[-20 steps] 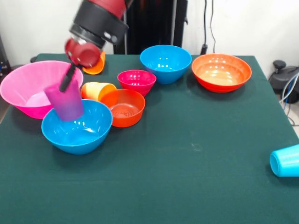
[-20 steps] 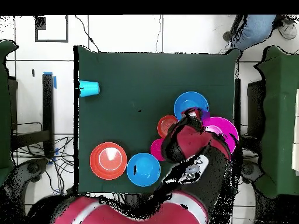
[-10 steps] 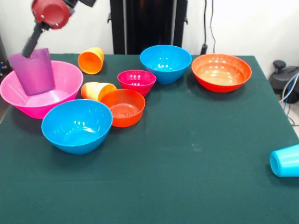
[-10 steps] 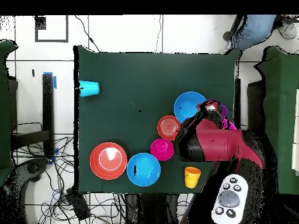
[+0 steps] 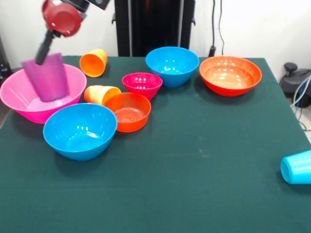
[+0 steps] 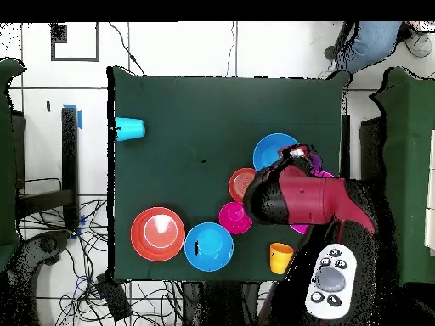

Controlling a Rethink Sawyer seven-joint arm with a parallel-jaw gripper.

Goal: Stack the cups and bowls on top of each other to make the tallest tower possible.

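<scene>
Translucent purple cup (image 5: 47, 77) shifted right, tilted over pink bowl (image 5: 19, 99), gripped by claw (image 5: 43, 54)

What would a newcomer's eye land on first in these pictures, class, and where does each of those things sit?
First, the purple cup held aloft by the gripper, hanging over the large pink bowl at the table's left in the front view. Next, the cluster of bright bowls, with a blue bowl nearest the camera and the small orange bowl beside it. Last, the light blue cup lying alone on its side at the right edge.
</scene>
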